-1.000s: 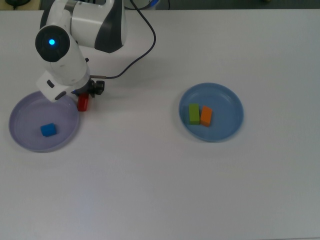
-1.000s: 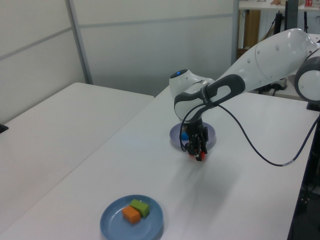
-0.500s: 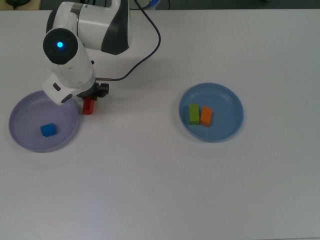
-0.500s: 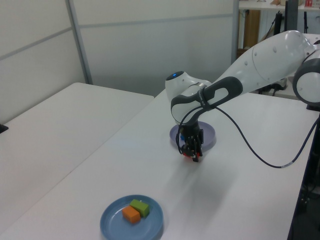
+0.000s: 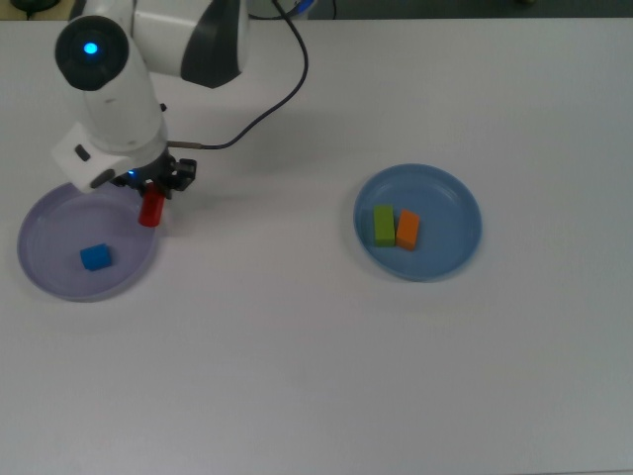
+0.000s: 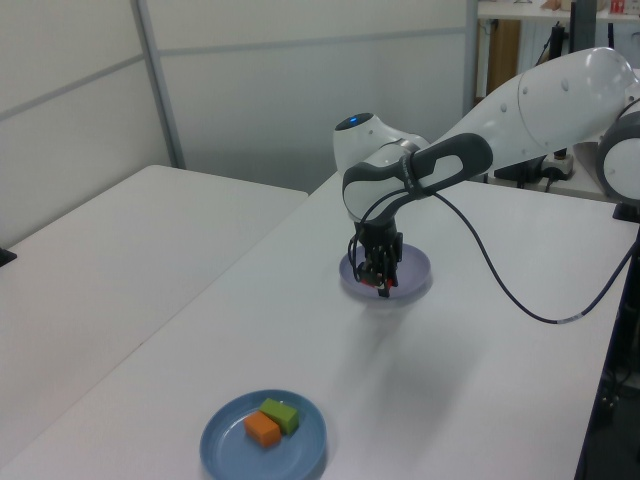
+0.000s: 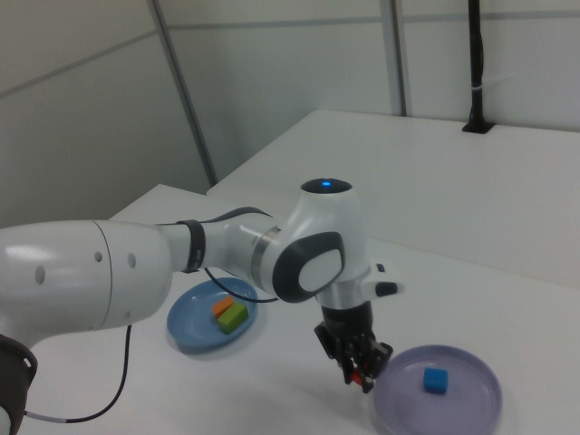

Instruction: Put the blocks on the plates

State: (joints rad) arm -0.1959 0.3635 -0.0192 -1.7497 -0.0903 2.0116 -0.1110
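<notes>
**Red block clamped in jaws at lavender plate rim**

Jaws of the black two-finger gripper (image 5: 150, 194) clamped on the small red cylinder-like block (image 5: 150, 209), pointing down. Red block held at the edge of the round shallow pale lavender plastic plate (image 5: 59, 282), on the top view's right side of that plate; whether touching the rim or just above it, cannot tell. Same grip visible in the left view (image 6: 381, 283) and the right view (image 7: 362, 373), red showing between the fingers, just at the plate's near rim (image 7: 399, 412).

Small blue cube (image 5: 95, 257) lying inside the lavender plate, apart from the red block; also seen in the right view (image 7: 436, 381).

White Franka arm (image 5: 109, 84) with a lit blue dot on top, above the gripper; black cable (image 5: 267, 104) looping from the wrist across the white counter (image 5: 297, 376).

Well apart, toward the top view's right: round shallow medium-blue plastic plate (image 5: 450, 193) holding the green bar (image 5: 383, 226) and the orange bar (image 5: 407, 230), side by side and touching, green on the top view's left.
</notes>
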